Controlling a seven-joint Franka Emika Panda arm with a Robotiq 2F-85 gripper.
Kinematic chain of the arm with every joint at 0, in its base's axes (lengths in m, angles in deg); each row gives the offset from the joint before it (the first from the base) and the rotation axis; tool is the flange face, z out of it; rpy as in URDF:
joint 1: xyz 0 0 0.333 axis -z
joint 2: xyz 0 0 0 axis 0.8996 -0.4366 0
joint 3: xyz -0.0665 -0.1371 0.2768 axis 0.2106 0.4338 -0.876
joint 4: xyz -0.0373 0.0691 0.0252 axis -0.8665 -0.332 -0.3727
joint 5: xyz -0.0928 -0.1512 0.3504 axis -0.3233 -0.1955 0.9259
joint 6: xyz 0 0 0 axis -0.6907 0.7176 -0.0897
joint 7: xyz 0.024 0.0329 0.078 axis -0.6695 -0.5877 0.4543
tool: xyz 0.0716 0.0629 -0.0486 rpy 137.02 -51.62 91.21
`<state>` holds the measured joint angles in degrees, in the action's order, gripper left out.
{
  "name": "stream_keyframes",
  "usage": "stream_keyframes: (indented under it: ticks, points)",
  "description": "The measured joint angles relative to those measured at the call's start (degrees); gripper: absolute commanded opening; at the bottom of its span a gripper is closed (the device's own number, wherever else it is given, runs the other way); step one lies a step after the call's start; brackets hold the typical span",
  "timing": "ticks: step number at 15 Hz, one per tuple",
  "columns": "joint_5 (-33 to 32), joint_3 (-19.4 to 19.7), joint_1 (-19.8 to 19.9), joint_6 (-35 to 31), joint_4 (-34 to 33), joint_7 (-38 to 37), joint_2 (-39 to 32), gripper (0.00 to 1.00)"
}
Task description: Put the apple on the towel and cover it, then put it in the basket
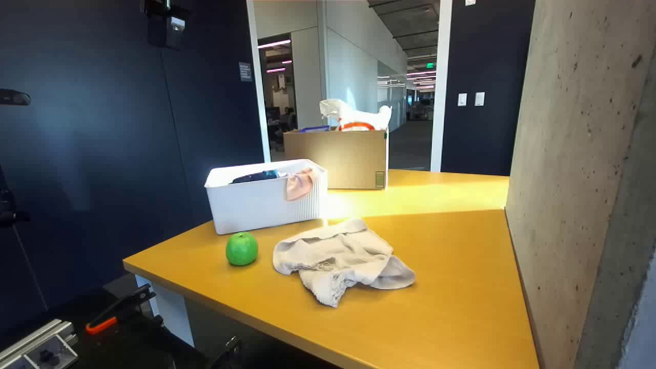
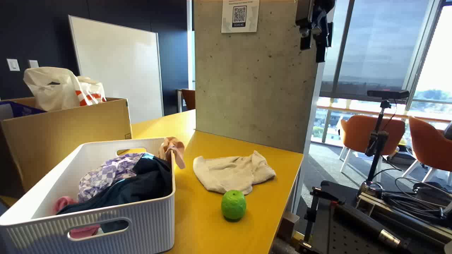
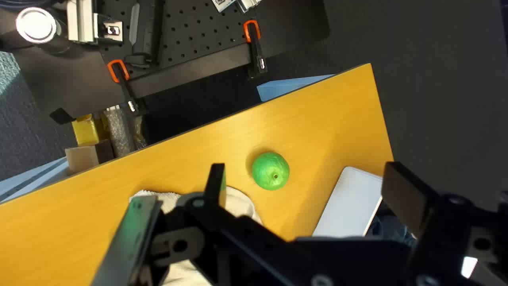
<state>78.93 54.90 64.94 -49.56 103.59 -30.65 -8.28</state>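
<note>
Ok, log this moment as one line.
hand: open, empty; round green apple: on yellow table, uncovered; crumpled beige cloth towel: beside apple, apart; white rectangular basket: holding assorted fabrics

The robot's hand (image 3: pixel 307 190) hangs high up and points down, its two dark fingers (image 3: pixel 214 180) spread wide.

High on the grey concrete pillar (image 2: pixel 254 88), a white paper notice (image 2: pixel 240 16) reads "SCAN ME" under a black QR code (image 2: pixel 239 14); heading illegible.

Wrist vw: towel (image 3: pixel 239 201), basket (image 3: pixel 350 203) ptly bhnd claw (image 3: pixel 305 184).
</note>
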Motion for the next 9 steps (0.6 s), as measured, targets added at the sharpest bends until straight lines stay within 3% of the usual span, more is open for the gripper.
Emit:
stream_keyframes:
  ticks: [7,9]
  points:
    - [-0.1,-0.1,0.1,-0.1,-0.3,0.0,-0.3,1.0]
    - [-0.2,-0.1,0.7,-0.7,-2.5,0.0,-3.4,1.0]
